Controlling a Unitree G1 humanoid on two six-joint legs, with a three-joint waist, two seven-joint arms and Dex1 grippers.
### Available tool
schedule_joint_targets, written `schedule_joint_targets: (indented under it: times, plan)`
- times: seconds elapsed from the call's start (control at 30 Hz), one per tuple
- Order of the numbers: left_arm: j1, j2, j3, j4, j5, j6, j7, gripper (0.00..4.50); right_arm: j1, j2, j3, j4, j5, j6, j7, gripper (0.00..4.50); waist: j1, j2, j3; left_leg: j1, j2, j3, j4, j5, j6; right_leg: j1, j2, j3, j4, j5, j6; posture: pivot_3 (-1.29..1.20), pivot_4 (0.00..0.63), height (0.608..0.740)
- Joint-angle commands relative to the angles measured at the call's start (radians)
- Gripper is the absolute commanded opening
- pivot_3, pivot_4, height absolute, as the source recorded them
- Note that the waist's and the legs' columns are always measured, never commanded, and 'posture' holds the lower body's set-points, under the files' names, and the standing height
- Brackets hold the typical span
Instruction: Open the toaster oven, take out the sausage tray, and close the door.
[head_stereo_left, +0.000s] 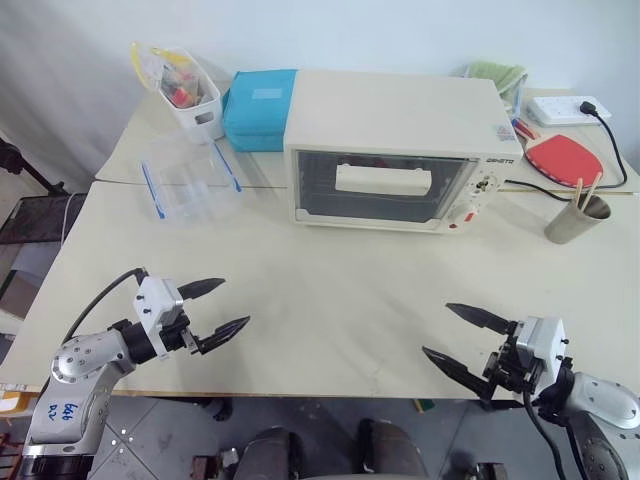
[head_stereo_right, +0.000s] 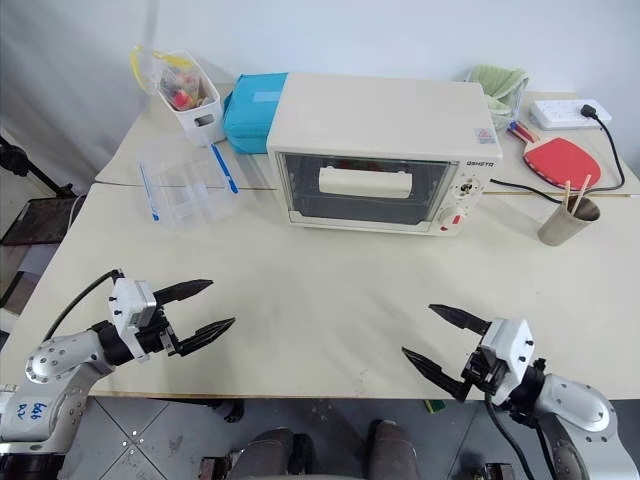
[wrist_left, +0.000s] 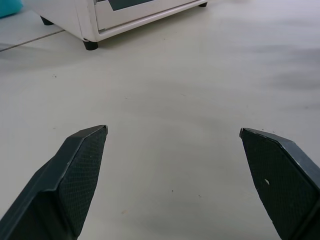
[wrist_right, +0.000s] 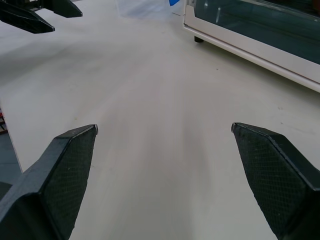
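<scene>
The toaster oven (head_stereo_left: 395, 150) sits shut at the back of the table (head_stereo_left: 330, 310), its door (head_stereo_left: 383, 186) handle lying sideways, straight ahead and well apart from both the left gripper (head_stereo_left: 214, 308) and right gripper (head_stereo_left: 462, 338), jaws wide apart and empty.

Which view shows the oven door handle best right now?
The left eye view: the handle shows whole across the shut door. The right eye view matches it. Both wrist views catch the door's lower edge, not the handle.
</scene>
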Motion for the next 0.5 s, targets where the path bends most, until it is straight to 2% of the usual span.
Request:
schedule_joint_targets:
  times: [0.03,0.2,0.3,0.5]
  plan:
    - [0.005,-0.004,0.020,-0.047,0.010,-0.034,0.020,4.49,-0.018,-0.010,-0.033,-0.011,0.027,0.012,0.004,4.50,0.000,0.000,0.000,0.000,0.000,0.000,0.000,0.000,0.000,0.000,0.000,0.000,0.000,0.000,0.000,0.00,0.150,0.740]
    - [-0.024,-0.019,0.064,-0.099,-0.145,0.074,0.037,4.49,-0.114,-0.006,-0.028,-0.053,0.133,0.155,-0.058,4.50,-0.002,0.000,0.000,0.000,0.000,0.000,0.000,0.000,0.000,0.000,-0.001,0.000,0.000,0.000,0.000,0.00,0.150,0.740]
    - [-0.050,0.000,0.107,-0.109,-0.306,0.181,-0.011,4.49,-0.242,-0.018,0.007,-0.081,0.207,0.294,-0.107,4.50,-0.005,0.000,0.000,0.000,0.002,-0.001,0.000,0.000,0.000,0.000,-0.002,0.001,0.000,0.000,0.000,0.00,0.150,0.740]
    - [-0.111,0.033,0.110,-0.115,-0.361,0.260,-0.025,4.49,-0.491,0.030,0.041,0.011,0.198,0.404,-0.217,4.50,-0.002,0.000,0.000,-0.001,0.001,-0.001,0.001,0.000,-0.001,-0.001,0.001,-0.001,0.001,-0.001,-0.001,0.00,0.150,0.740]
